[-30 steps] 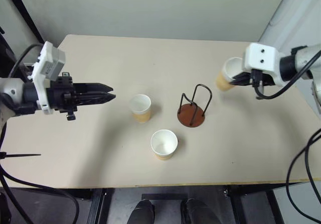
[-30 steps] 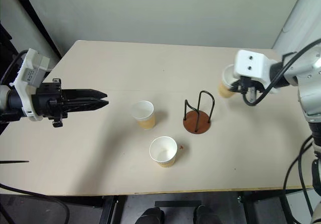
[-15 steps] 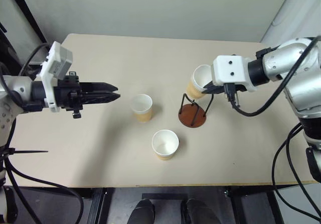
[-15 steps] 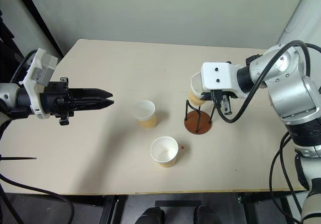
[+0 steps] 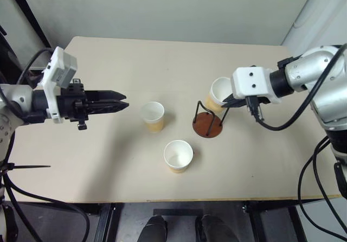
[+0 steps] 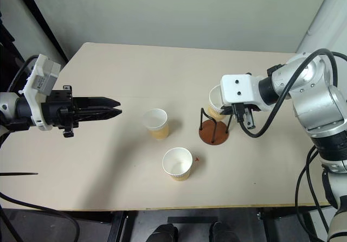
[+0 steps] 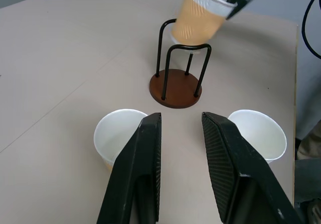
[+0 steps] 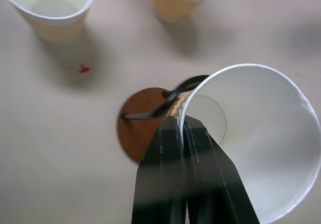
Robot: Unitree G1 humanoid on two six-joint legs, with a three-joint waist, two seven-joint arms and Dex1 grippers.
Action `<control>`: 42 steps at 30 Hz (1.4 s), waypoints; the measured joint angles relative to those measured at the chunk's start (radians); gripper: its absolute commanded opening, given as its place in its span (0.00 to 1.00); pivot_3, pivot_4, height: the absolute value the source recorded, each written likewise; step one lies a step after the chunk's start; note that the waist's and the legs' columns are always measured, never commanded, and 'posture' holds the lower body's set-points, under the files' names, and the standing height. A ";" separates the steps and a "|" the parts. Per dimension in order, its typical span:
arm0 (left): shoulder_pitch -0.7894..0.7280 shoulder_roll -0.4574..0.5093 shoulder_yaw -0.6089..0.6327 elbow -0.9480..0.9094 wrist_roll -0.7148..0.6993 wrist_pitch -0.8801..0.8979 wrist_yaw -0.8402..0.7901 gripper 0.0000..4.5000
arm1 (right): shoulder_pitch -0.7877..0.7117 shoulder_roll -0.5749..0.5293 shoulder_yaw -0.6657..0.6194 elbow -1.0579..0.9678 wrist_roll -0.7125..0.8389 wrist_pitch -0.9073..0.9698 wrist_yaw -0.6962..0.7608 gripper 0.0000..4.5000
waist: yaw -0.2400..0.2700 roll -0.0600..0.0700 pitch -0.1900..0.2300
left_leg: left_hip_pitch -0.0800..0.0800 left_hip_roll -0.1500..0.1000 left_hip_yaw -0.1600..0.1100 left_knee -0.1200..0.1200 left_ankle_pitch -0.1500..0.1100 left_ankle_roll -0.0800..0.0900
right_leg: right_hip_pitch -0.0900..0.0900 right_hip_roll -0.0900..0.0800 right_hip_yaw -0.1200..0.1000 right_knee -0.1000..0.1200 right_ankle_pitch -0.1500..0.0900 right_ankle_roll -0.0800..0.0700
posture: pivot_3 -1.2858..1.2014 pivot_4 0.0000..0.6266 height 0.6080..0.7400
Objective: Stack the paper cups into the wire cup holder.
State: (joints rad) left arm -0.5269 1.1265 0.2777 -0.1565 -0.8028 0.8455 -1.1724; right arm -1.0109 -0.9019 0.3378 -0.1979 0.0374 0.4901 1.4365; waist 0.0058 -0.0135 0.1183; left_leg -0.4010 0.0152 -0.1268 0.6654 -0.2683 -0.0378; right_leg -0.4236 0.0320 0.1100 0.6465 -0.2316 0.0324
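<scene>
Cup (image 5: 219, 94): pinched by the rim in right gripper (image 8: 183, 133), carried in from the counter's (image 5: 108, 160) right side; now tilted just above holder (image 5: 207, 123), not yet seated. Two cups (image 5: 152, 116) (image 5: 178, 155) stand on counter. Left gripper (image 7: 179, 133): slightly spread, empty, unmoved.

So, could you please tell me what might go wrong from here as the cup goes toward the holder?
1. The yellow-orange paper cup in the right gripper hangs tilted above the black wire cup holder with a reddish-brown disc base; its bottom might catch a wire loop and tip the holder.
2. The fingers pinch only the rim, so the cup could slip or crumple.
</scene>
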 measured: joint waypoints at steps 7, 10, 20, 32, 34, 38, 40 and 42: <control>-0.009 -0.013 -0.001 0.000 0.000 0.001 0.002 0.30 | 0.004 0.041 0.001 -0.001 -0.004 0.049 -0.067 0.36 | 0.000 0.000 0.000 | 0.000 0.000 0.000 0.000 0.000 0.000 | 0.000 0.000 0.000 0.001 0.000 0.000 | 0.52 0.24 1.00; -0.018 -0.022 -0.005 0.000 0.000 0.001 0.004 0.30 | 0.001 0.047 -0.005 0.009 -0.003 0.066 -0.099 0.36 | 0.001 0.000 0.000 | 0.000 0.000 0.000 0.000 0.000 0.000 | 0.000 0.000 0.000 0.000 0.000 0.000 | 0.52 0.24 1.00; -0.015 -0.015 -0.079 0.028 0.152 -0.104 0.035 0.30 | -0.026 0.105 -0.097 -0.050 0.159 0.242 -0.141 0.36 | -0.001 0.000 0.000 | 0.000 0.000 0.000 0.000 0.000 -0.001 | -0.001 0.000 0.000 0.000 0.000 0.000 | 0.52 0.24 1.00; -0.033 0.022 -0.245 0.031 0.480 -0.460 0.012 0.30 | -0.083 0.054 -0.148 -0.103 0.378 0.378 -0.079 0.36 | 0.000 0.000 0.000 | 0.000 0.000 0.000 -0.001 0.000 0.000 | -0.001 0.000 0.000 0.000 -0.001 -0.001 | 0.52 0.24 1.00; -0.059 0.031 -0.285 0.031 0.525 -0.507 -0.010 0.30 | -0.083 0.041 -0.148 -0.105 0.387 0.379 -0.078 0.36 | 0.002 0.000 0.000 | 0.000 0.000 -0.001 -0.001 0.000 0.000 | -0.001 0.000 0.000 0.000 -0.001 -0.001 | 0.52 0.24 1.00; -0.123 0.039 -0.344 0.033 0.604 -0.558 -0.049 0.30 | -0.083 0.005 -0.148 -0.106 0.391 0.379 -0.078 0.36 | 0.001 0.000 0.000 | -0.001 0.000 -0.001 0.000 -0.002 0.003 | -0.001 0.000 0.000 0.000 -0.001 -0.001 | 0.52 0.24 1.00; -0.140 0.043 -0.366 0.033 0.637 -0.568 -0.066 0.30 | -0.083 -0.017 -0.148 -0.105 0.392 0.379 -0.078 0.36 | 0.000 0.000 0.000 | -0.001 0.000 -0.001 -0.001 -0.002 0.003 | -0.001 0.000 0.000 0.000 -0.001 -0.001 | 0.52 0.24 1.00; -0.151 0.043 -0.383 0.033 0.653 -0.569 -0.080 0.30 | -0.083 -0.036 -0.148 -0.102 0.393 0.379 -0.075 0.36 | 0.000 0.000 0.000 | -0.002 0.000 -0.001 -0.001 -0.002 0.004 | -0.002 0.000 0.000 0.000 -0.001 -0.001 | 0.52 0.24 1.00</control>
State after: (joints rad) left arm -0.6778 1.1697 -0.1054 -0.1237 -0.1496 0.2768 -1.2529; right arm -1.0941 -0.9375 0.1899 -0.3004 0.4299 0.8691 1.3618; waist 0.0058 -0.0135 0.1183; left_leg -0.4026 0.0152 -0.1279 0.6642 -0.2707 -0.0337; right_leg -0.4257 0.0321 0.1096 0.6468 -0.2323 0.0312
